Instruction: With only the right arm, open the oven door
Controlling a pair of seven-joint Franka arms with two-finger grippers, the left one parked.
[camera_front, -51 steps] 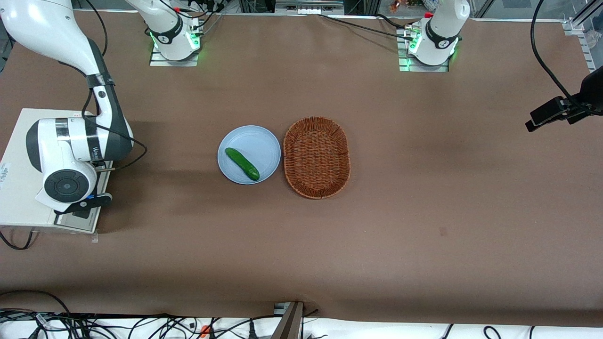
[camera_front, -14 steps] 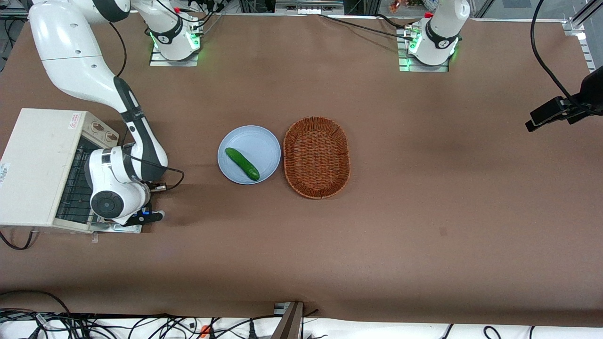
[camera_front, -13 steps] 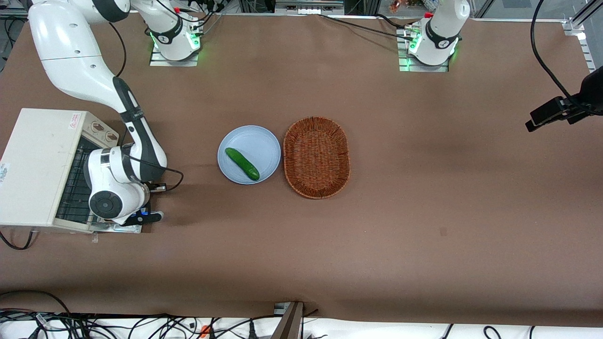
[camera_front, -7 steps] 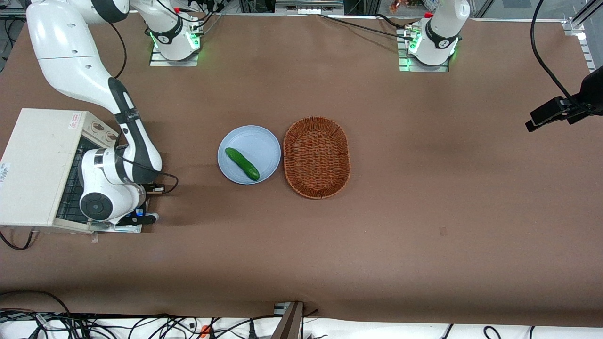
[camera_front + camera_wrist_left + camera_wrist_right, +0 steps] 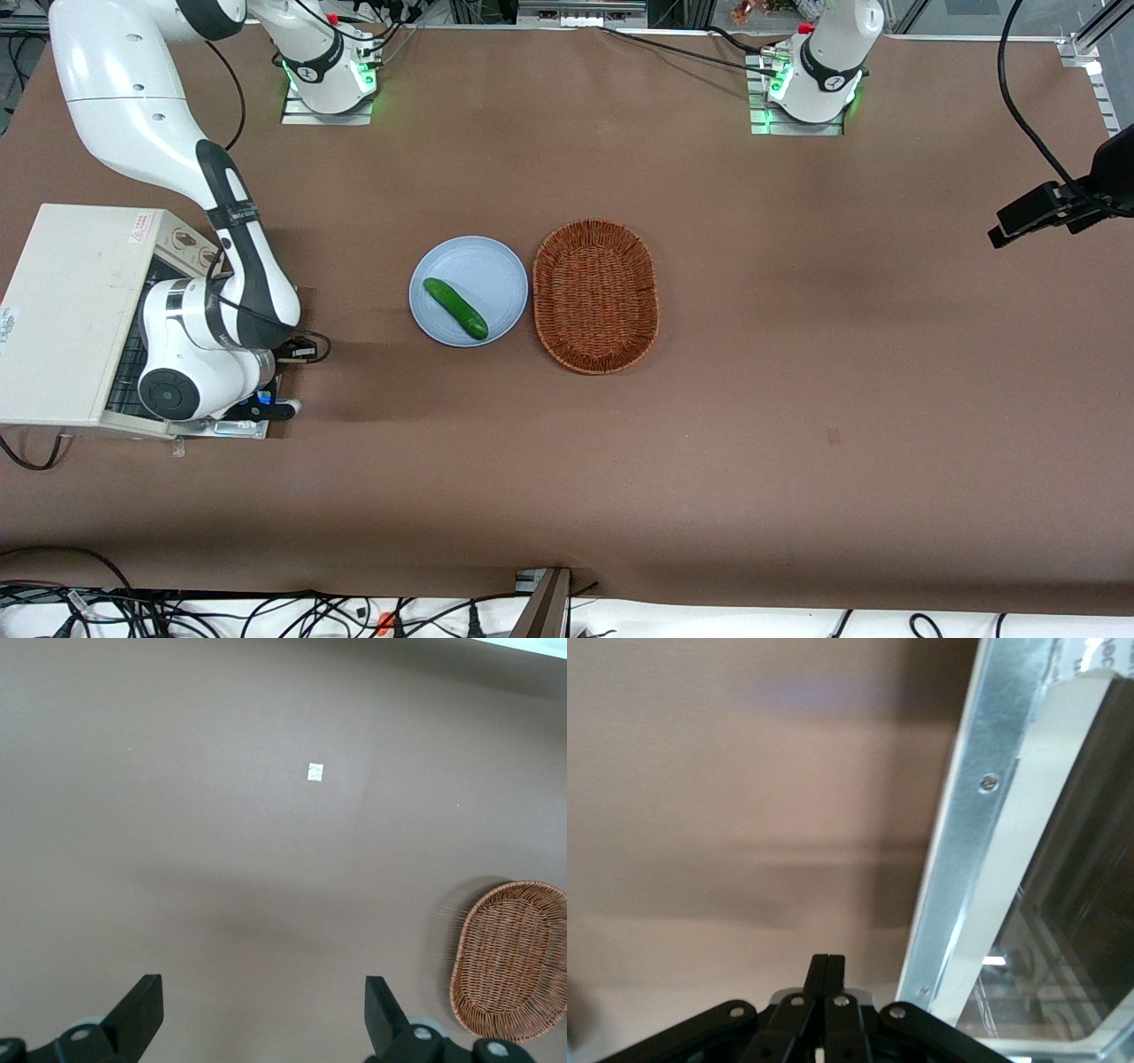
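The white toaster oven stands at the working arm's end of the table. Its oven door hangs folded down in front of it, and the wire rack inside shows. The right arm's round wrist cap sits above the lowered door and hides most of it. In the right wrist view the door's silver frame and dark glass lie beside my gripper. The fingers are pressed together with nothing between them.
A blue plate with a green cucumber and an oval wicker basket sit mid-table, toward the parked arm's end from the oven. The basket also shows in the left wrist view.
The door now hangs down with the rack showing; 3.6 s ago the arm covered the oven front. Over the last second the wrist slid back toward the oven opening, over the lowered door.
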